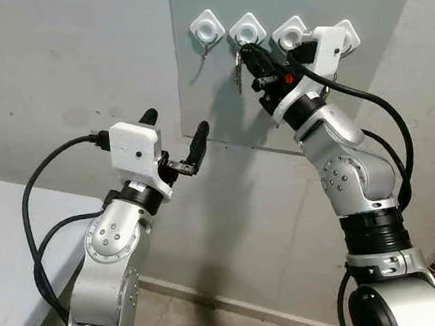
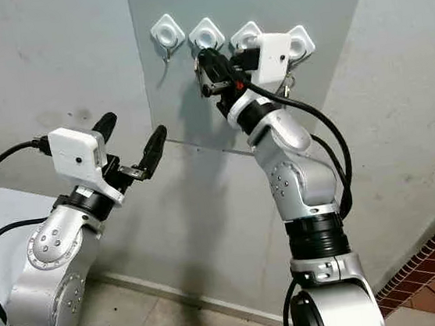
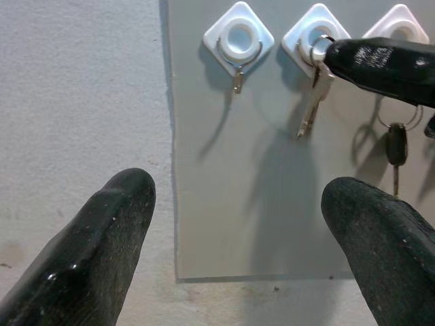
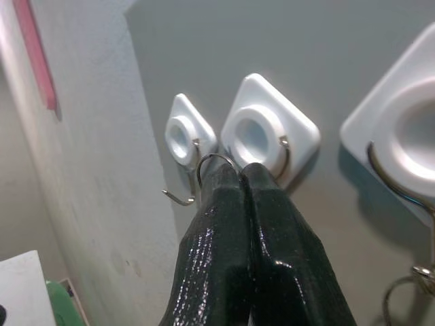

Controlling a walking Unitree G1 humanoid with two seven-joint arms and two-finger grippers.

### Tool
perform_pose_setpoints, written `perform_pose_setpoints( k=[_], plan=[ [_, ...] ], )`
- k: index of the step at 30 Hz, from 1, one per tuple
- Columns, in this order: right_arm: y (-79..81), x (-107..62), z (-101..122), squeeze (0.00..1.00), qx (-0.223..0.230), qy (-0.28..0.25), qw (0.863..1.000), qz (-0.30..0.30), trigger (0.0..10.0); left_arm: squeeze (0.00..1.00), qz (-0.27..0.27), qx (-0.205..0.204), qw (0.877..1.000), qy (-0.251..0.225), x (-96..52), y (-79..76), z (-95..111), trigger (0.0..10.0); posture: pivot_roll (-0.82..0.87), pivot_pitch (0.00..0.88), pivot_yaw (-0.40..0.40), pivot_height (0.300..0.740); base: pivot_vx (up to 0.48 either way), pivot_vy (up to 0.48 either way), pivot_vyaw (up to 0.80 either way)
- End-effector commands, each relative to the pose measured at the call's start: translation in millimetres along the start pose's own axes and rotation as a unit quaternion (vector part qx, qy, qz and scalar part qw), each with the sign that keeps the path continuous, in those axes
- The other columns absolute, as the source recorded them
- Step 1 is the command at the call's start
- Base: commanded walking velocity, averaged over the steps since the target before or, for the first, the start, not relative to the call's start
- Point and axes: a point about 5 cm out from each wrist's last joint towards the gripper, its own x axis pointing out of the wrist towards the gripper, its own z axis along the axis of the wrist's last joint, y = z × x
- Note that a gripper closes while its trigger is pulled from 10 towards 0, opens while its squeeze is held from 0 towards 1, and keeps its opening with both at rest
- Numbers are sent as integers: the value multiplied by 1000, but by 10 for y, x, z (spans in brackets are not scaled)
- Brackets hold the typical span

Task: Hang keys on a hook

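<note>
Head views: grey board (image 1: 346, 54) on the wall carries a row of white hooks. Right gripper (image 1: 246, 53) is raised to the second hook (image 1: 247, 29) from the board's left edge, fingers pressed together on the key ring; keys (image 1: 237, 72) dangle just below that hook. Left gripper (image 1: 175, 132) hangs near the board's lower left corner, fingers spread wide, holding nothing.

Left wrist view: keys hang from the ring at the second hook, the right gripper's finger touching it. First hook (image 3: 238, 39) bare; another key (image 3: 397, 146) hangs under the third.

Right wrist view: fingers (image 4: 211, 238) shut, wire ring (image 4: 212, 161) pinched at the tips, just beside the second hook.
</note>
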Motion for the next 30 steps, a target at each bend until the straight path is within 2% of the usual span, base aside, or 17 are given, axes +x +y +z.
perform_pose_setpoints(
  k=[1,8,22,30],
  plan=[
    [-19,5,24,0,5,3,1000,0,10000,0,2,0,1000,-11,18,1,70,10000,-24,0,-71,740,0,0,0],
    [-63,-42,-52,0,26,26,999,-11,10000,0,8,-4,1000,-11,17,12,73,10000,-29,0,-67,740,0,0,0],
    [-99,-92,-62,0,44,20,998,-30,10000,0,11,-8,1000,-12,33,26,83,10000,-38,0,-63,740,0,0,0],
    [-119,-137,-66,0,8,1,999,-33,10000,0,19,-11,1000,-14,30,46,92,10000,-34,0,-64,740,0,0,0]
  ],
)
